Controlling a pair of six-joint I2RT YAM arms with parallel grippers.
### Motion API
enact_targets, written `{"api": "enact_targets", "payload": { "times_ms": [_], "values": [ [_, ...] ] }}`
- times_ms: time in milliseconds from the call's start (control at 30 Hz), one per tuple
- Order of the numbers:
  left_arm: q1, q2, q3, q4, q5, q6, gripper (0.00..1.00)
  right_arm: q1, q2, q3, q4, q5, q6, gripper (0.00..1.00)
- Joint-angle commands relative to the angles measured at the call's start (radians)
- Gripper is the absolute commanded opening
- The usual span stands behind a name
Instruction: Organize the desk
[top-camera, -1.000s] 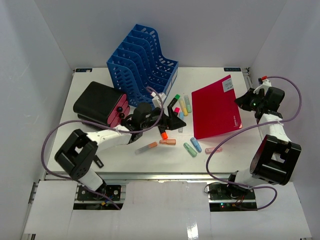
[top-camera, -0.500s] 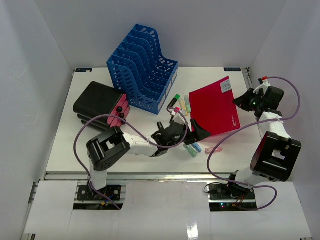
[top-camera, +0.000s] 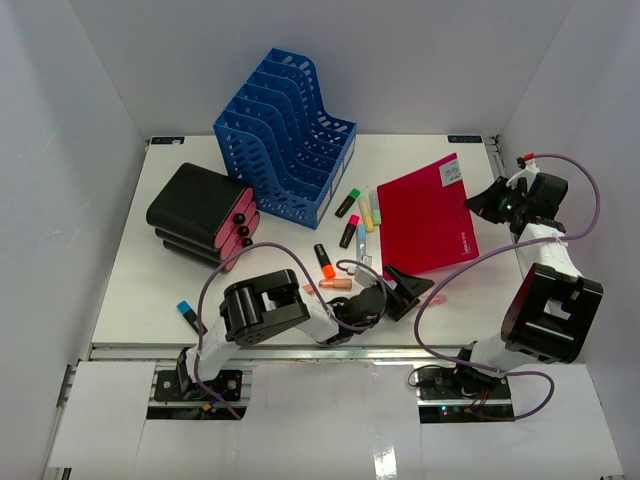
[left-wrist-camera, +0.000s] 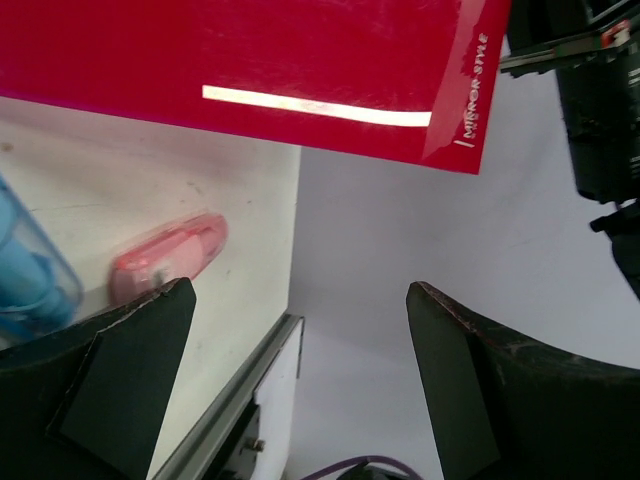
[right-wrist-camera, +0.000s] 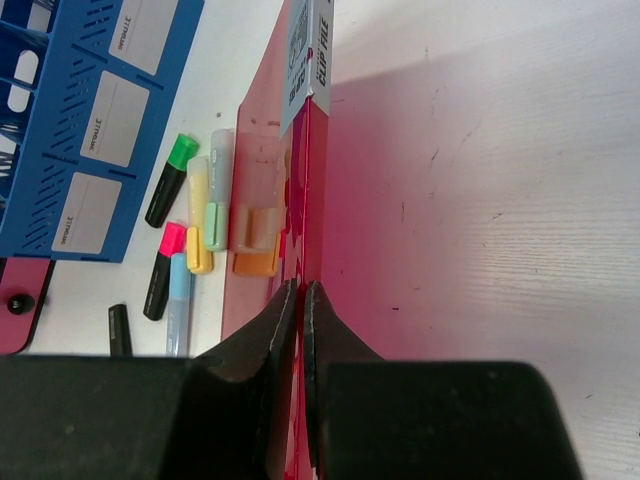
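Left pincer (left-wrist-camera: 300, 290) hangs with jaws wide apart over the near edge of the bench (top-camera: 140, 285), just beside a pink highlighter (left-wrist-camera: 170, 255), while the right pincer (right-wrist-camera: 302, 290) is pressed together on the edge of the red folder (top-camera: 430, 215) farther back. Broad, flat and white, with a metal rail (top-camera: 280, 352) along its front, the bench reaches from that rail back to the rear wall (top-camera: 420, 70). It looks stiff, heavy and smooth, nothing to grasp, so grips likely belong on its loose items, the thin, slick folder by an edge.

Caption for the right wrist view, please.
Right gripper shut on the red folder edge; highlighters and blue file rack alongside.
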Motion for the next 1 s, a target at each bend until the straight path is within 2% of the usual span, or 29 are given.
{"api": "enact_targets", "payload": {
  "times_ms": [0,300,600,967],
  "values": [
    [-0.009,0.008,0.063,0.098,-0.119,-0.051,0.98,-0.003,-0.038,0.038,0.017,-0.047,0.018,0.08],
    [-0.009,0.089,0.118,0.126,-0.177,-0.168,0.98,-0.003,-0.067,0.015,0.020,-0.068,0.039,0.08],
    [-0.007,0.150,0.180,0.153,-0.293,-0.227,0.93,-0.003,-0.105,0.003,0.009,-0.091,0.068,0.08],
    [0.002,0.176,0.197,0.234,-0.364,-0.225,0.70,-0.005,-0.119,-0.046,-0.020,-0.095,0.065,0.08]
  ]
}}
